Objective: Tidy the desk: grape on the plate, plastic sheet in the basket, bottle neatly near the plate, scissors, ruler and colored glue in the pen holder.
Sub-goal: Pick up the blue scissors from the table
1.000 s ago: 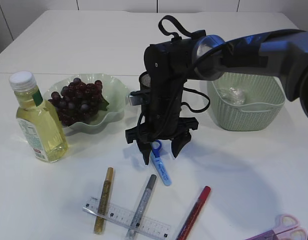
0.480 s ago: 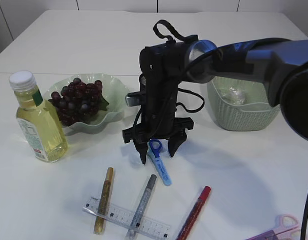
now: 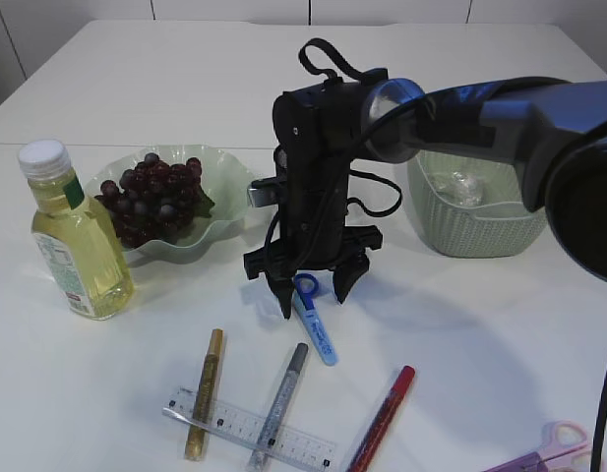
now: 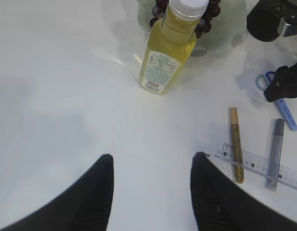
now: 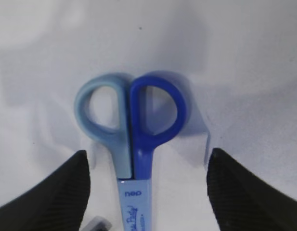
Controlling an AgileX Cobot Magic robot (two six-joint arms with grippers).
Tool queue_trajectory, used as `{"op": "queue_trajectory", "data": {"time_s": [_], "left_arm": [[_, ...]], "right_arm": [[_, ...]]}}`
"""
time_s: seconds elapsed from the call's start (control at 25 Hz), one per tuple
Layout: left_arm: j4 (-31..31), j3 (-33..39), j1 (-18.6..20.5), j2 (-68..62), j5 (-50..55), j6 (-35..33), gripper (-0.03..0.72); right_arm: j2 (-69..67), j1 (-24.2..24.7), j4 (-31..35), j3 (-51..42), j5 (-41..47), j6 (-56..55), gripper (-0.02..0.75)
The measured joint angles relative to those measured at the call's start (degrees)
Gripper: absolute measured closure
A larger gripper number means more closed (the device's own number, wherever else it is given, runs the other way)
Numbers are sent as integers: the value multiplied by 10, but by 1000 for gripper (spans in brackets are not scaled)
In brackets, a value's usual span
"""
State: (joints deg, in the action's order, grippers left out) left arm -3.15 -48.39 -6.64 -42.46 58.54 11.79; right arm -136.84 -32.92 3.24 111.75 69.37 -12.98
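Observation:
My right gripper (image 3: 313, 295) hangs open, tips down, astride the handles of the blue scissors (image 3: 316, 317) lying on the table. In the right wrist view the scissors (image 5: 134, 125) lie between the wide-apart fingers, untouched. The grape bunch (image 3: 155, 202) lies on the green plate (image 3: 232, 185). The bottle (image 3: 77, 236) stands upright to its left. Crumpled plastic sheet (image 3: 460, 187) sits in the basket (image 3: 485, 221). Gold (image 3: 205, 393), silver (image 3: 280, 403) and red glue (image 3: 384, 418) lie by the ruler (image 3: 249, 428). The black mesh pen holder (image 4: 268, 19) is mostly hidden behind the arm. My left gripper (image 4: 152, 161) is open over bare table.
Pink and purple scissors (image 3: 559, 447) lie at the bottom right corner. The gold and silver glue sticks rest across the ruler. White tabletop stretches behind the plate and basket.
The right gripper has shifted slightly left and a little lower over the blue scissors, still open. Nothing else has moved.

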Motion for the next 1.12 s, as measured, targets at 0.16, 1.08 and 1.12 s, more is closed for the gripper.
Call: {"op": "queue_trajectory", "data": {"time_s": [0.16, 1.08, 1.12], "left_arm": [[0, 0, 0, 0, 0, 0, 309], [0, 0, 0, 0, 0, 0, 309], [0, 0, 0, 0, 0, 0, 309]], "right_arm": [[-2, 0, 0, 0, 1, 0, 155], [-4, 0, 1, 0, 1, 4, 155], [-4, 0, 1, 0, 1, 5, 155]]}}
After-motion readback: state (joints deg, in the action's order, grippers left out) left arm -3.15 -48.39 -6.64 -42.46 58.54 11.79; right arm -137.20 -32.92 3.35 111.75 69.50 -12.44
